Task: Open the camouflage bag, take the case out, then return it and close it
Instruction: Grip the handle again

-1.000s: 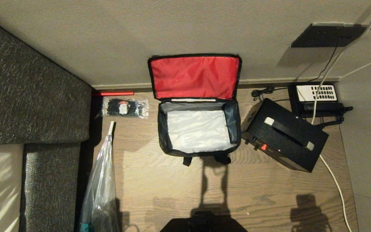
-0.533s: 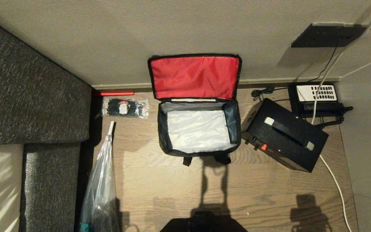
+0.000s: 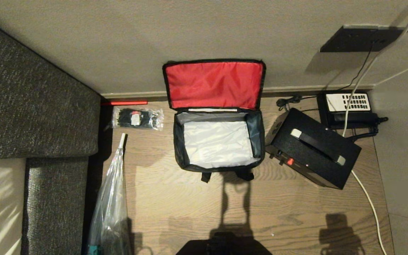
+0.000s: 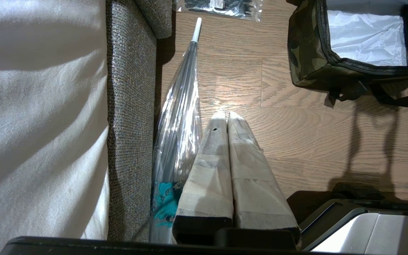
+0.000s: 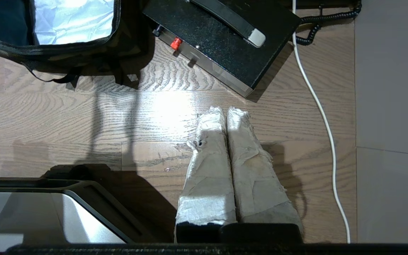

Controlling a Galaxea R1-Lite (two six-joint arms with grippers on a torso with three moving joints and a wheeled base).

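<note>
The camouflage bag [image 3: 179, 141] stands open on the wooden floor by the wall, its red-lined lid [image 3: 214, 85] leaning back and only the silver lining showing inside. Its camouflage side [image 4: 306, 53] shows in the left wrist view, its near rim [image 5: 48, 49] in the right wrist view. The case [image 3: 315, 150], flat and black with a strap handle and a red knob, lies on the floor just right of the bag, also seen as the case [image 5: 221, 39]. My left gripper [image 4: 226, 114] and right gripper [image 5: 228, 109] hang shut and empty above the floor, near the robot, well short of both.
A grey sofa [image 3: 30, 106] fills the left. A clear folded umbrella [image 3: 110, 205] lies along it, and a clear packet of black items [image 3: 137, 118] lies left of the bag. A black telephone [image 3: 347, 108] with cords and a white cable [image 3: 368, 198] lies at the right.
</note>
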